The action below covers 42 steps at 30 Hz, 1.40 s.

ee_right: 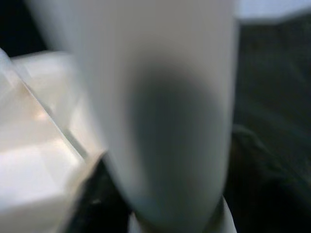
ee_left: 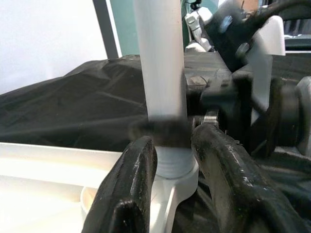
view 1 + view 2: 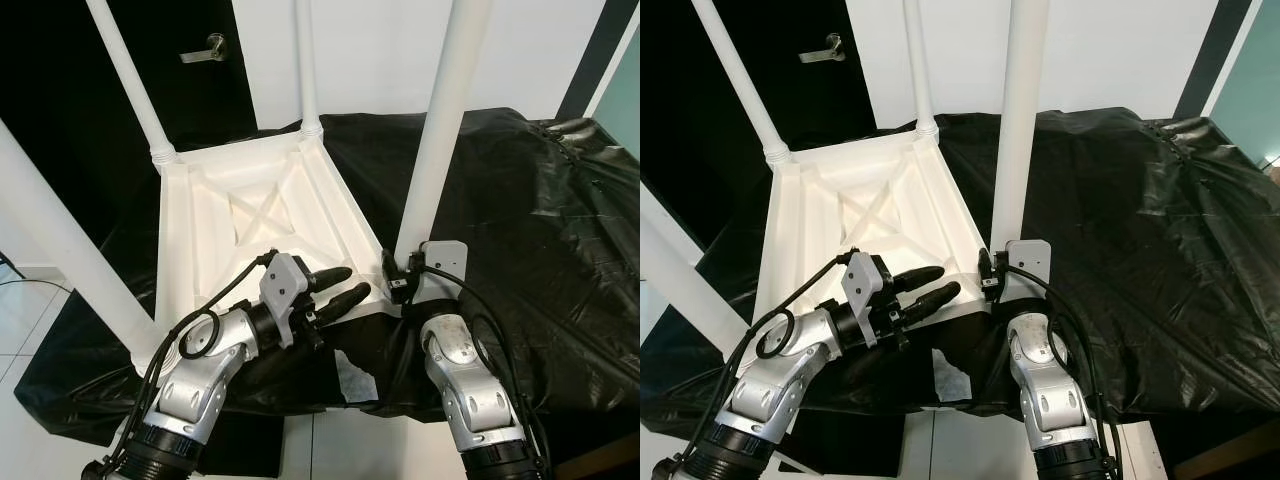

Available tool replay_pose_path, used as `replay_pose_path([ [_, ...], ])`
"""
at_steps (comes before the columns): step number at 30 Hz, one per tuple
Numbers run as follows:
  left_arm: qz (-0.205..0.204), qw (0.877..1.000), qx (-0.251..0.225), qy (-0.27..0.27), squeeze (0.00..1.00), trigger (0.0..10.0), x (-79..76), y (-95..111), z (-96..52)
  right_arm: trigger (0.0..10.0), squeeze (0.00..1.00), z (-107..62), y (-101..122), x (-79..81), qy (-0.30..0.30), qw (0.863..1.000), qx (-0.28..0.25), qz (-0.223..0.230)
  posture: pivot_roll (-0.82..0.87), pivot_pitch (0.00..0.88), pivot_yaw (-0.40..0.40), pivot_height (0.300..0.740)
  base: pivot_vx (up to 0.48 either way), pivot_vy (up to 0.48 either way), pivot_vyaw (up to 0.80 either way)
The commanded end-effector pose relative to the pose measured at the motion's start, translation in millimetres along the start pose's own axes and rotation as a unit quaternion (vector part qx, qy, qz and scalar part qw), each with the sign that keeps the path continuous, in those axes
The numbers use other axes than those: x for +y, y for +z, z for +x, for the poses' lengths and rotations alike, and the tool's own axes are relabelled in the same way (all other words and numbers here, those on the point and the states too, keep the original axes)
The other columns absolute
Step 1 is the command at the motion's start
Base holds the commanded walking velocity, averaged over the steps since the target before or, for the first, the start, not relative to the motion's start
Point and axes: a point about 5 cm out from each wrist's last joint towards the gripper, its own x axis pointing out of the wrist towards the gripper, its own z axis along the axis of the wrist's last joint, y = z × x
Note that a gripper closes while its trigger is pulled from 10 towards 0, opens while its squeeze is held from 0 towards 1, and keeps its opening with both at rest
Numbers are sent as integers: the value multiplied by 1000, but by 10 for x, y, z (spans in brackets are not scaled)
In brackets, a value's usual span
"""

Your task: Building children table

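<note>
While the white children's table (image 3: 250, 215) lies upside down, these lines set out the scene:

Table: its underside faces up in the centre-left of the head views, with a moulded X in the middle panel; it rests on a surface draped in black plastic sheet (image 3: 520, 220).

Legs: four white legs stand up from the corners; the near-right leg (image 3: 440, 130) rises through the centre of the frame, two others stand at the upper left, and a fourth crosses the left edge.

Left end effector (image 3: 345, 285): lower centre of the frame, its two black fingers (image 2: 131, 189) parted and pointing toward the base of the near-right leg. In the left wrist view one finger sits on each side of the leg's threaded collar, close to it; contact is not clear, so it reads as released.

Right end effector (image 3: 400, 278): just right of centre, tight against the foot of the same leg. The right wrist view is a close blur of the white leg (image 1: 160, 111); it seems to be clenched around the leg, though I cannot tell for sure.

Background: a dark door with a metal handle (image 3: 205, 47) at the upper left, a white wall behind.
</note>
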Motion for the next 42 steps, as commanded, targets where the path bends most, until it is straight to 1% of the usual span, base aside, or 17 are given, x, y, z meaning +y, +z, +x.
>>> replay_pose_path([
  [1, 3, 1000, 7, -2, 0, 10000, 17, -4, -9, 10000, 1000, -25, -71, 75, 6, 1000, 16, 23, -56, 0, 49, 740, 0, 0, 0],
  [9, 4, 1000, 8, 0, 0, 10000, 12, 3, -16, 10000, 1000, -68, 63, 13, 79, 996, -33, 14, -56, 0, 49, 740, 0, 0, 0],
  [13, 3, 1000, 10, -1, 0, 10000, 4, 5, -22, 10000, 1000, -147, 121, -202, 190, 981, -44, -7, -53, 0, 50, 740, 0, 0, 0],
  [17, 3, 1000, 11, -1, 0, 10000, 4, 7, -26, 10000, 1000, -154, 144, -298, 231, 972, -43, -15, -54, 0, 52, 740, 0, 0, 0],
  [18, 3, 1000, 11, -1, 0, 10000, 4, 8, -29, 10000, 227, -148, 155, -340, 249, 967, -41, -19, -55, 0, 53, 740, 0, 0, 0],
  [19, 3, 1000, 11, -1, 0, 10000, 4, 8, -29, 10000, 227, -148, 155, -340, 249, 967, -41, -19, -55, 0, 53, 740, 0, 0, 0],
  [20, 3, 1000, 12, -3, 0, 10000, 3, 8, -30, 10000, 0, -139, 158, -380, 274, 961, -34, -23, -56, 0, 55, 740, 0, 0, 0],
  [29, 4, 1000, 16, -7, 0, 10000, -2, -3, -22, 10000, 0, -24, 153, -504, 346, 936, 0, -63, -50, 0, 47, 740, 0, 0, 0],
  [30, 6, 1000, 19, -9, 0, 10000, -6, -12, -15, 10000, 0, 13, 140, -515, 369, 926, 11, -82, -47, 0, 45, 740, 0, 0, 0],
  [32, 6, 1000, 19, -9, 0, 10000, -6, -12, -15, 10000, 0, 13, 140, -515, 369, 926, 11, -82, -47, 0, 45, 740, 0, 0, 0],
  [33, 8, 1000, 19, -10, 0, 10000, -9, -14, -4, 10000, 0, 75, 129, -498, 393, 914, 20, -101, -42, 0, 40, 740, 0, 0, 0],
  [35, 8, 1000, 19, -10, 0, 10000, -9, -14, -4, 10000, 0, 75, 129, -498, 393, 914, 20, -101, -42, 0, 40, 740, 0, 0, 0],
  [36, 10, 1000, 18, -10, 0, 10000, -11, -12, 7, 10000, 0, 136, 110, -474, 411, 903, 27, -121, -34, 0, 31, 740, 0, 0, 0],
  [37, 11, 1000, 17, -9, 0, 10000, -11, -7, 15, 7725, 0, 185, 98, -451, 426, 894, 30, -136, -26, 0, 24, 740, 0, 0, 0],
  [38, 11, 1000, 16, -8, 0, 10000, -10, -3, 19, 7725, 0, 212, 91, -437, 434, 889, 33, -144, -26, 0, 24, 740, 0, 0, 0],
  [39, 11, 1000, 16, -7, 0, 10000, -7, -1, 18, 5608, 0, 231, 87, -431, 437, 887, 33, -147, -25, 0, 23, 740, 0, 0, 0],
  [42, 12, 1000, 16, -7, 0, 10000, -4, 0, 17, 5608, 0, 243, 87, -435, 440, 885, 34, -147, -25, 0, 23, 740, 0, 0, 0],
])
